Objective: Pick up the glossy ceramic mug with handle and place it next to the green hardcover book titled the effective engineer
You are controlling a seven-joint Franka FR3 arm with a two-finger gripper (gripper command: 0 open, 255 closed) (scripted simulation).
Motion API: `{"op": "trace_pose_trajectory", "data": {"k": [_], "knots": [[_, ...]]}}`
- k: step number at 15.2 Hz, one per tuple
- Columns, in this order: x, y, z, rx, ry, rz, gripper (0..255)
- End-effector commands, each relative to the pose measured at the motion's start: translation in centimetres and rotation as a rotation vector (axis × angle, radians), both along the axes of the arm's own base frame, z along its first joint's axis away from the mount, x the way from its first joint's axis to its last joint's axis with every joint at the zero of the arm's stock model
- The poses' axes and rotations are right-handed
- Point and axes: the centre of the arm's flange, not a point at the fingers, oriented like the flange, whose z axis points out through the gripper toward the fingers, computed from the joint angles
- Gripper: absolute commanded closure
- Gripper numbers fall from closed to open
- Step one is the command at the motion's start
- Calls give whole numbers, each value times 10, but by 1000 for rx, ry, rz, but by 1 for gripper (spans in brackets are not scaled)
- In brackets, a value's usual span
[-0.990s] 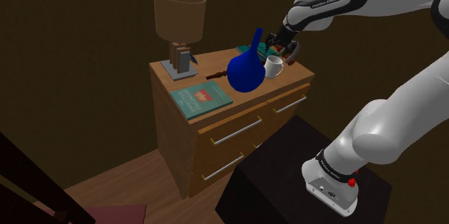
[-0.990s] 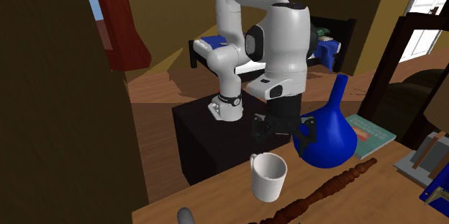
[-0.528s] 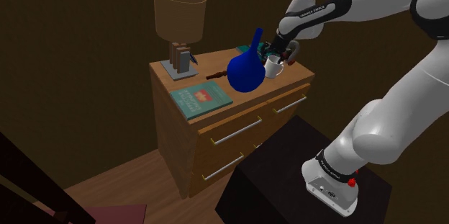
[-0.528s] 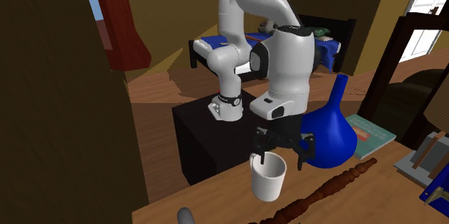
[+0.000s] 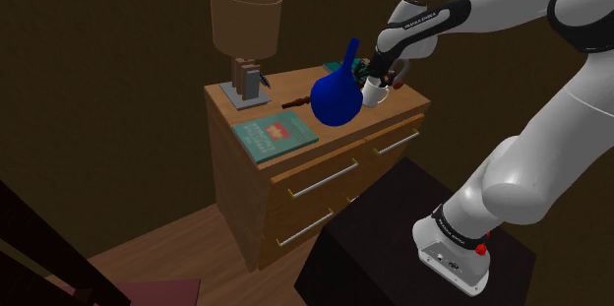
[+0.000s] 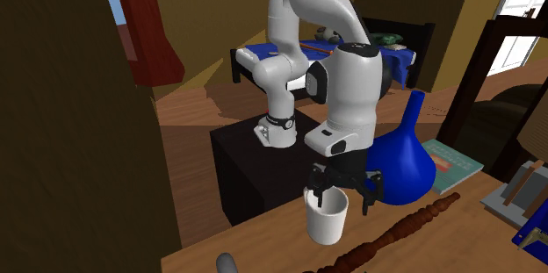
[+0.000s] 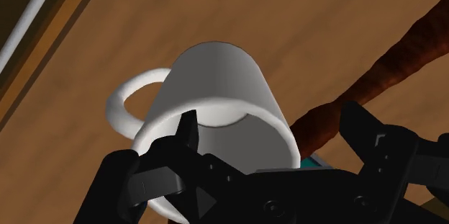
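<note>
A white mug [image 5: 374,94] with a handle stands upright on the wooden dresser [image 5: 254,161], near the end closest to the arm. My black gripper [image 5: 380,71] is down at its rim, open. In the second exterior view the gripper [image 6: 344,197] has one finger dipping inside the mug [image 6: 326,221] and the other outside its wall, on the blue vase's side. In the wrist view the mug [image 7: 219,89] sits just beyond the gripper [image 7: 277,135], with its handle on the far side from the straddled wall. The green book [image 5: 275,137] lies flat at the dresser's other end.
A blue long-necked vase [image 5: 337,95] stands between mug and book, close to the mug. A dark turned wooden stick [image 6: 395,232] lies behind the mug. A lamp [image 5: 245,21] and small items stand at the dresser's back. My black stand [image 5: 394,235] is beside the drawers.
The gripper has come down from above and beside the mug onto its rim, staying open. The mug, vase and book have not moved.
</note>
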Motion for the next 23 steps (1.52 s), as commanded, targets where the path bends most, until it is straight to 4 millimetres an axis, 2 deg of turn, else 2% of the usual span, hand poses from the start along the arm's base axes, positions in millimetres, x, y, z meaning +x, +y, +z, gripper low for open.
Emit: {"op": "trace_pose_trajectory", "data": {"k": [1, 2, 3, 12, 23], "knots": [[0, 0, 0, 0, 0, 0, 0], [0, 0, 0, 0, 0, 0, 0], [0, 0, 0, 0, 0, 0, 255], [0, 0, 0, 0, 0, 0, 255], [0, 0, 58, 0, 0, 0, 255]]}}
